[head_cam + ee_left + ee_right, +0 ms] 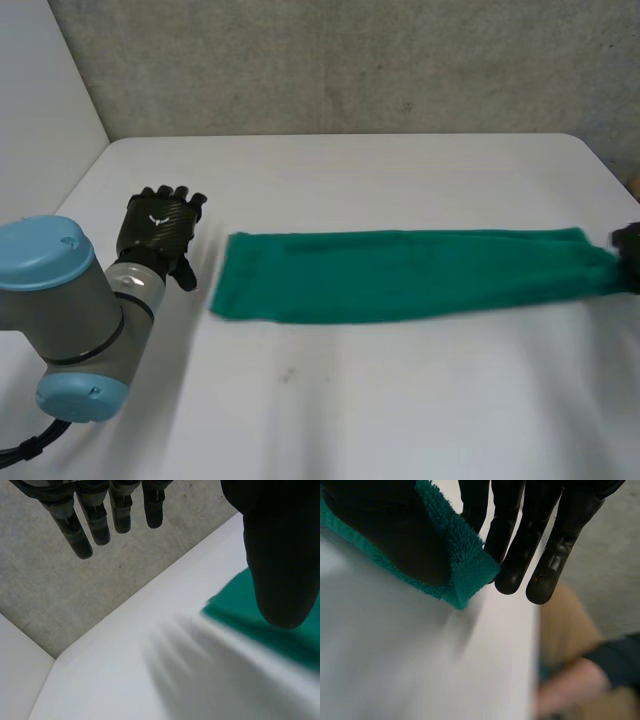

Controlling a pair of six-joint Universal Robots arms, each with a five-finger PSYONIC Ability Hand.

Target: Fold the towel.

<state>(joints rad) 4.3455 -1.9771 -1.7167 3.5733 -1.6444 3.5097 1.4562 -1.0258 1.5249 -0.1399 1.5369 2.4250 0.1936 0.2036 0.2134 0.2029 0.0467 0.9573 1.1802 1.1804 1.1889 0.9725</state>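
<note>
Left hand point(160, 230) sits just left of the towel point(400, 275), off the cloth. Its fingers point(97, 522) are straight and spread, holding nothing. Its thumb point(280, 555) is by the towel's left end; can't tell if it touches. The towel lies flat on the white desk point(350, 400) as one long green strip running left to right, with the right end bunched narrow. Right hand point(628, 255) is at that right end, near the desk's edge, thumb on one face of the towel's corner and fingers on the other, pinching the cloth. A grey wall point(350, 70) stands behind the towel. Right of the towel, past the desk edge, is a person's forearm point(570, 685) in a dark sleeve.
</note>
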